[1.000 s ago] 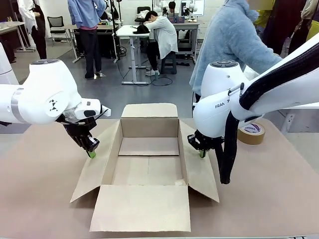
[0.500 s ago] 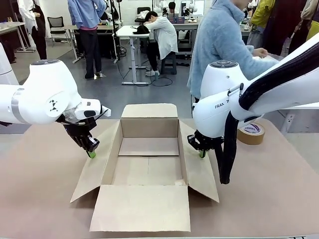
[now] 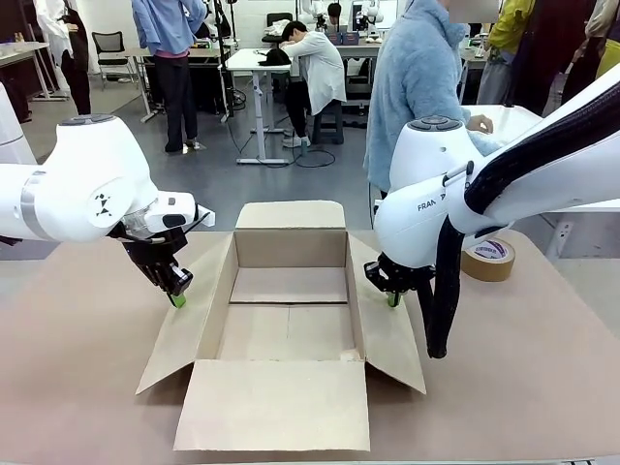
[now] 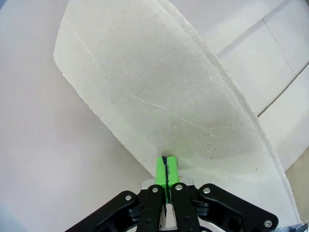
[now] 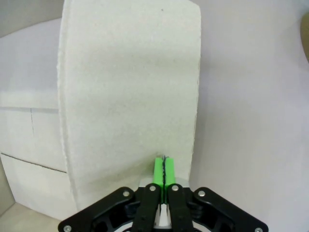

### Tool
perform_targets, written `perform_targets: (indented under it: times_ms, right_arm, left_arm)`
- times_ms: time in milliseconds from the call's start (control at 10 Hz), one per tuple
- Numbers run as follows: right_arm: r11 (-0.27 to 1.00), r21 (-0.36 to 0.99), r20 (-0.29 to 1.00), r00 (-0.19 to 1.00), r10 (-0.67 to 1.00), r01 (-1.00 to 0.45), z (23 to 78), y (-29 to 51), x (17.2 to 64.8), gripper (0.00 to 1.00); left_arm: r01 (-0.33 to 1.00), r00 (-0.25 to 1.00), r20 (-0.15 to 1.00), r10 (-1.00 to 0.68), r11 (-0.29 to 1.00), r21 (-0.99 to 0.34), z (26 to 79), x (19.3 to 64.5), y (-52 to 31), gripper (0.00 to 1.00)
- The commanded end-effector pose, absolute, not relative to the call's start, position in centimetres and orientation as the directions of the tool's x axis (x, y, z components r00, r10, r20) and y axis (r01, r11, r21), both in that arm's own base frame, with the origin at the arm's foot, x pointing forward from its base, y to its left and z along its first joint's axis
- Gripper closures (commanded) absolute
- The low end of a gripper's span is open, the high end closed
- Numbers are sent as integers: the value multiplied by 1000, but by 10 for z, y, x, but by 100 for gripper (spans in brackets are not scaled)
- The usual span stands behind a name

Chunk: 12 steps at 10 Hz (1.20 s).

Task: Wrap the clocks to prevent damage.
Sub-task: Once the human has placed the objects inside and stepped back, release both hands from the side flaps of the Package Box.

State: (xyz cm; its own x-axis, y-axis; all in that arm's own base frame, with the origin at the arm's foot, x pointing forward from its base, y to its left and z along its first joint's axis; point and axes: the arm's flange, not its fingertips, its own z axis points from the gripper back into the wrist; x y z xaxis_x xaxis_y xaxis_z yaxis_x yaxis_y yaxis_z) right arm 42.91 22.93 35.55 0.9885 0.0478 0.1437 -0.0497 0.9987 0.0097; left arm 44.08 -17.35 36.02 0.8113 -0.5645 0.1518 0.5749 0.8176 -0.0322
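Observation:
The clocks are out of view. A brown cardboard carton stands open in the middle of the table, its inside bare. My left gripper is shut, green pads pressed together, tip down at the outer edge of the carton's left flap. The left wrist view shows the same gripper over that flap. My right gripper is also shut, its tip on the right flap. In the right wrist view this gripper rests near the flap's outer edge. Neither holds anything.
A brown tape roll lies on the table at the right, behind my right arm. A person in a light blue top stands at the far side. The carton's front flap lies flat toward the near edge.
The person at the far side has shifted to the left and drawn the arm in. Both arms and the carton have stayed still.

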Motion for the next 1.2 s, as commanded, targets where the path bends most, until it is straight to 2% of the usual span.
perform_targets:
  times_ms: [0,1100]
  right_arm:
    - [999,-10,152,988,36,-35,354,230,428,99]
    - [999,-10,152,988,36,-35,354,230,428,99]
  left_arm:
    - [576,811,142,-567,816,-34,359,440,-173,100]
    - [576,811,142,-567,816,-34,359,440,-173,100]
